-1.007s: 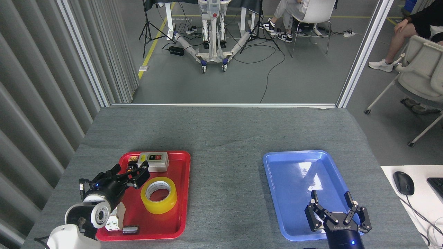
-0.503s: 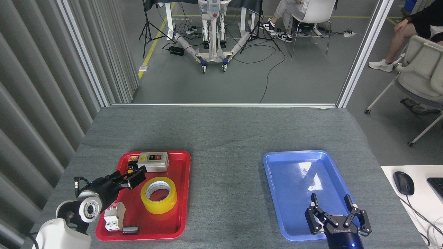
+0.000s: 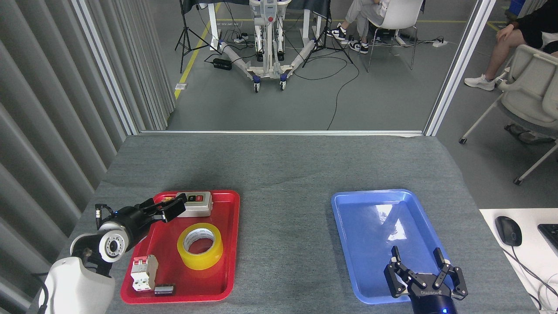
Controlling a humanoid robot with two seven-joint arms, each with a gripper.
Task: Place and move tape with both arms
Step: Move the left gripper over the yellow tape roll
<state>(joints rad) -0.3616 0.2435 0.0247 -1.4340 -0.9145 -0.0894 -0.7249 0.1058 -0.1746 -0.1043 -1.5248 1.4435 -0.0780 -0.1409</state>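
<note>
Grey felt covers the table (image 3: 279, 174), with an open workshop floor beyond it, and down at seven o'clock the left gripper (image 3: 168, 208) hangs over the far left corner of the red tray (image 3: 233, 244), seen side-on and dark, so whether its fingers are spread or closed I cannot tell; nothing is visibly held in it. Just past its tip, at one o'clock from it, sits a grey switch box (image 3: 195, 203) with a red and a black button. Over at five o'clock, the right gripper (image 3: 425, 272) pokes up from the bottom edge with its black fingers splayed wide apart, empty, hovering over the near end of the blue tray (image 3: 348, 244). Now the tape (image 3: 200, 246): the yellow roll lies flat on its side in the middle of the red tray, white core facing up, at four o'clock from the left gripper and clear of it, untouched by either arm. At eight o'clock from the roll, a white circuit breaker (image 3: 144, 273) stands near the tray's front left corner, and a small dark block (image 3: 163, 289) lies just beside it at five o'clock. Out at three o'clock, off the table, a black mouse (image 3: 508, 230) rests on a white desk (image 3: 518, 270).
</note>
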